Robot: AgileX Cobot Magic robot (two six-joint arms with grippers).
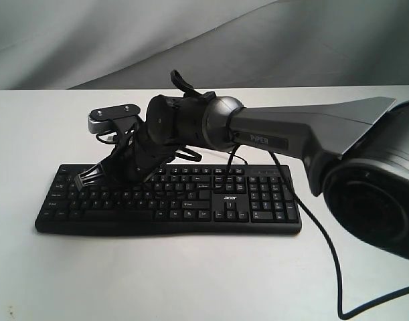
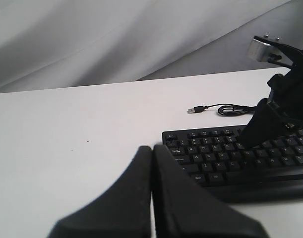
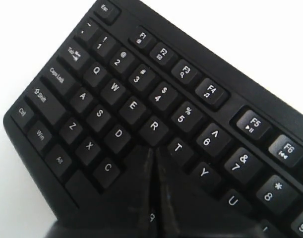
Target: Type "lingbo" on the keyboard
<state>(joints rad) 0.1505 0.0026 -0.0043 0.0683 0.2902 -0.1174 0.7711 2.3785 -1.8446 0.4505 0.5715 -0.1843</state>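
Closest to the lens is your right arm (image 1: 311, 130), its big base joint filling the near right corner while the forearm reaches across the middle towards the left. Under it the table (image 1: 191, 287) is white, with open room on every side of the keyboard (image 1: 211, 210). That keyboard lies flat at the table's centre, its long axis running left to right in the exterior view, number pad on the right.

Your right gripper (image 3: 152, 148) has its fingers pressed together into one point, angled down over the left half of the letter block. The point sits just below R and T and hides the keys beneath; you cannot tell whether it touches one. I judge any move to L, I, N or O runs along the long axis towards the number pad.

Your left gripper (image 2: 152, 148) is also closed, holding nothing, over bare table off the Esc end, apart from the keys, so the right arm is the nearer one.

Beyond the far edge, the cable (image 2: 230, 109) lies loose, out of the way.
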